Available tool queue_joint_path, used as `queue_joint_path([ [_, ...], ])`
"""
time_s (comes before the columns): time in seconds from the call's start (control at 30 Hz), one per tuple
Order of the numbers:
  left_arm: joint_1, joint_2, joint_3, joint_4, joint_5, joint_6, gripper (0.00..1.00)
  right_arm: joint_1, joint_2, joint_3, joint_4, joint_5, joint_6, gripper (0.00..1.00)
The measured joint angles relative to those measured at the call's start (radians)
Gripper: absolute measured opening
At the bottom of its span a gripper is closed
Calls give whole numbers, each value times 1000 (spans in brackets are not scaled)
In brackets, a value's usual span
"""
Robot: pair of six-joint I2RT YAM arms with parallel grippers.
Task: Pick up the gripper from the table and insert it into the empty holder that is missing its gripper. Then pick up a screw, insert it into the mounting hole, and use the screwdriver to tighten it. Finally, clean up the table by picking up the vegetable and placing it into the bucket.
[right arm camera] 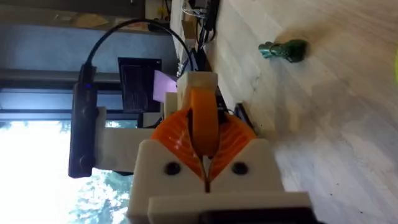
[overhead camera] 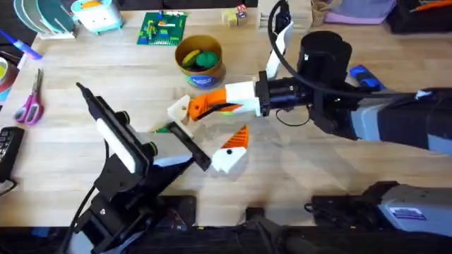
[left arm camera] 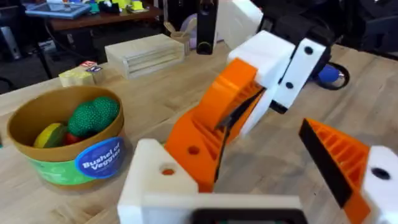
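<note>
Orange ribbed gripper (left arm camera: 214, 121) held against white holder (left arm camera: 158, 180); green vegetable (right arm camera: 285, 50) lies on table (right arm camera: 348, 124)

Black arms, grey-blue link – white finger mounts, orange ribbed pads (left arm camera: 339, 155), black screws, black cables.

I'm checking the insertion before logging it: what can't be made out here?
- Overhead: the vegetable is mostly hidden behind the left arm.
- Overhead: the screwdriver is partly covered by the right arm.
- All views: whether the gripper is seated on the holder.
</note>
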Motion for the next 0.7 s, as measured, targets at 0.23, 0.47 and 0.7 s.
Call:
queue_joint_path([
  [0.23,7,0,0,-5,17,-6,993,5,21,0,17,9,0,8],
  [0.47,7,0,0,-1,82,-20,993,11,34,3,21,1,0,7],
  [0.7,7,0,0,0,94,-23,993,14,34,3,21,-6,-23,7],
])
